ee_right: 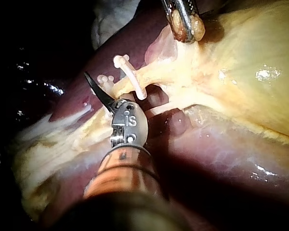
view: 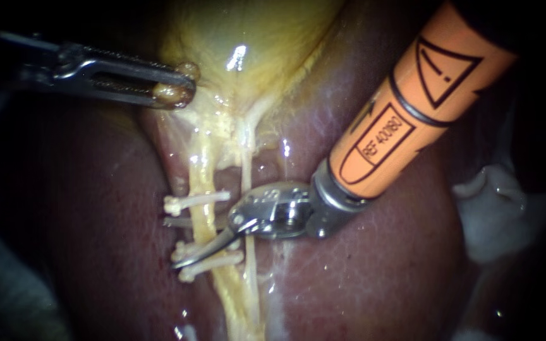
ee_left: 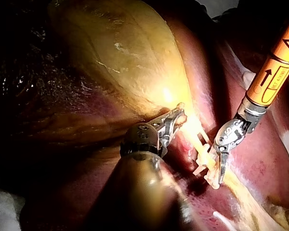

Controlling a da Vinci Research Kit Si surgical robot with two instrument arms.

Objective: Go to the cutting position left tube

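The left tube (view: 201,183) runs as a yellow cord down the centre-left of the endoscope frame, from the narrow end of the gallbladder (view: 254,38) over the dark red liver (view: 361,265). White clips cross it: one (view: 197,201) higher up, and a pair (view: 213,260) close together lower down. The thinner, paler right tube (view: 248,177) lies just beside it.

The right instrument (view: 178,243) comes in from the upper right on an orange shaft, its metal wrist over the right tube. Its curved jaws are spread and reach across the left tube between the upper clip and the lower pair. One blade overlaps the lower pair, and the other shows as a grey strip under the tube.

The left instrument (view: 175,88) enters from the upper left, its jaws pinching the gallbladder at its narrow end.

A white lump (view: 494,208) sits at the right edge, well apart from the tubes.
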